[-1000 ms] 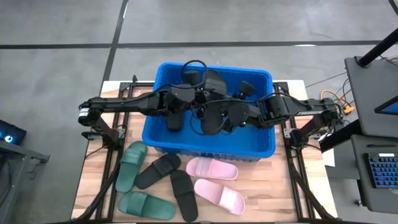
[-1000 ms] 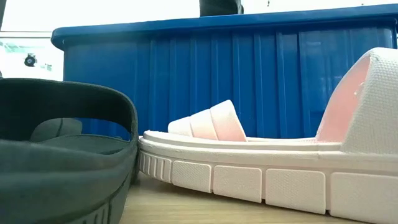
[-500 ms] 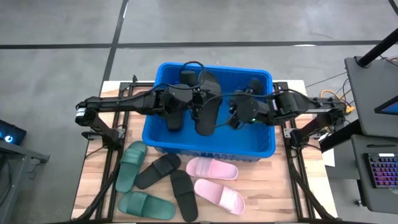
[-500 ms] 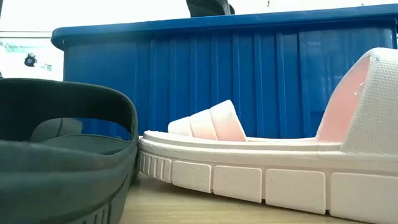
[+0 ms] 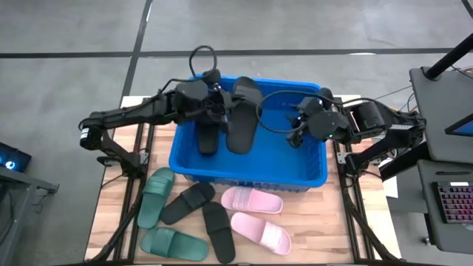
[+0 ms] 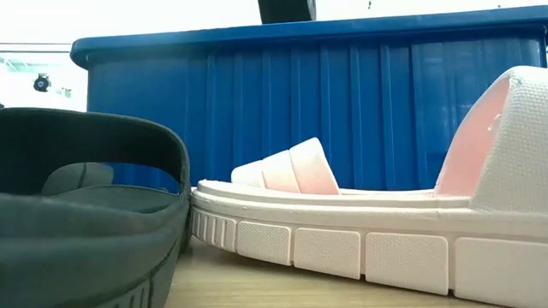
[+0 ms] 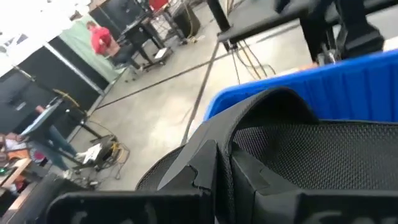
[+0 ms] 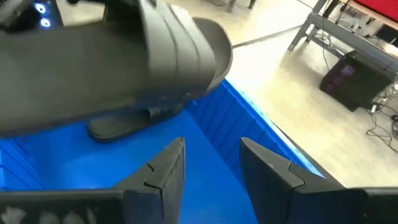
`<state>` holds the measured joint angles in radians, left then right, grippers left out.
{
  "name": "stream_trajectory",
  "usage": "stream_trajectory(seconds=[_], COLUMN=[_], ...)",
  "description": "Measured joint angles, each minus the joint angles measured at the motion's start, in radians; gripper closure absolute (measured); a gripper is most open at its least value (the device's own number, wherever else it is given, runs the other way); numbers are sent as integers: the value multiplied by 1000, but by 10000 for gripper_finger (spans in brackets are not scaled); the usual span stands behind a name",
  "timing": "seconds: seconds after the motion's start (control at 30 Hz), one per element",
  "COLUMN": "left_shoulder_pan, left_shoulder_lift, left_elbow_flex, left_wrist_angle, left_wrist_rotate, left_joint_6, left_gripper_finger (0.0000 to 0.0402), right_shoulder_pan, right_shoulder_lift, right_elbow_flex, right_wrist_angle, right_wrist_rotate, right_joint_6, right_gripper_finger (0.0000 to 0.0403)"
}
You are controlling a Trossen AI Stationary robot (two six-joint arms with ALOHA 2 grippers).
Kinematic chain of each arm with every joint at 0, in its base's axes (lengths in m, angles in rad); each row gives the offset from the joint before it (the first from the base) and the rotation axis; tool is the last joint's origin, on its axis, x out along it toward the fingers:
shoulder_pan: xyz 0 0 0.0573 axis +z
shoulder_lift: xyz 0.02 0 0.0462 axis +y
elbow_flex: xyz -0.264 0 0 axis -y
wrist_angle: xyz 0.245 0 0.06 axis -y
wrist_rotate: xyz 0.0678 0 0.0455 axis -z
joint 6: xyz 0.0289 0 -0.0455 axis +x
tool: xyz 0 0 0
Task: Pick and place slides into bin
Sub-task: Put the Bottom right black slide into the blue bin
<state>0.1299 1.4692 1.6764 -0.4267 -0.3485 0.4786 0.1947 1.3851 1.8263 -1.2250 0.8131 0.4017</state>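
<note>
Black slide in left claw over bin

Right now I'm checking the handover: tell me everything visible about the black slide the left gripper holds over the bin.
The black slide is an open-toe foam sandal with one wide strap and a finely textured footbed. It hangs lengthwise above the blue bin, over its far half, beside another black slide lying inside. The left gripper, shut, pinches the side of its strap. The right gripper stands open, apart from it.
</note>
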Motion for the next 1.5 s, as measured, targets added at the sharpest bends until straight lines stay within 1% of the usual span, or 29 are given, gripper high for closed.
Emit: stream_trajectory(seconds=[0.1, 0.23, 0.33, 0.4, 0.5, 0.57, 0.63, 0.77, 0.83, 0.9, 0.97, 1.13, 1.2, 1.33, 1.43, 1.5], left_shoulder_pan=[12, 16, 21, 21, 23, 36, 57, 98, 126, 152, 170, 187, 187, 190, 191, 201], left_shoulder_lift=[-12, -13, -12, -11, -11, -19, -44, -117, -154, -196, -227, -267, -264, -232, -207, -197], left_elbow_flex=[0, -1, -2, -7, -45, -89, -158, -327, -414, -489, -544, -638, -667, -700, -735, -759], left_wrist_angle=[10, 92, 182, 213, 234, 241, 264, 401, 470, 494, 506, 510, 498, 488, 542, 580], left_wrist_rotate=[77, 220, 359, 437, 463, 462, 448, 364, 364, 357, 320, 229, 192, 169, 85, 58], left_joint_6=[-28, -79, -151, -186, -234, -272, -288, -289, -289, -279, -243, -104, -98, -56, -26, -25], left_gripper_finger=[400, 401, 401, 401, 401, 401, 401, 401, 401, 402, 402, 401, 401, 401, 401, 401], right_shoulder_pan=[2, 2, 2, 2, 2, 2, 2, 3, 4, 6, 6, 6, 6, 6, 6, 6], right_shoulder_lift=[-1, -2, -3, -3, -3, -6, -12, -36, -51, -64, -76, -92, -93, -90, -81, -75], right_elbow_flex=[-4, -24, -43, -53, -57, -57, -57, -58, -58, -58, -58, -58, -58, -58, -58, -58], right_wrist_angle=[-25, -31, -31, -32, -37, -46, -62, -77, -81, -80, -80, -79, -79, -78, -78, -76], right_wrist_rotate=[0, 0, 0, 0, 0, 0, 0, 0, -1, -1, -1, -1, -1, -1, -1, -1], right_joint_6=[19, 21, 20, 20, 20, 22, 49, 78, 96, 106, 107, 107, 107, 107, 120, 126], right_gripper_finger=[263, 267, 269, 268, 270, 272, 275, 274, 272, 270, 268, 272, 275, 277, 276, 274])
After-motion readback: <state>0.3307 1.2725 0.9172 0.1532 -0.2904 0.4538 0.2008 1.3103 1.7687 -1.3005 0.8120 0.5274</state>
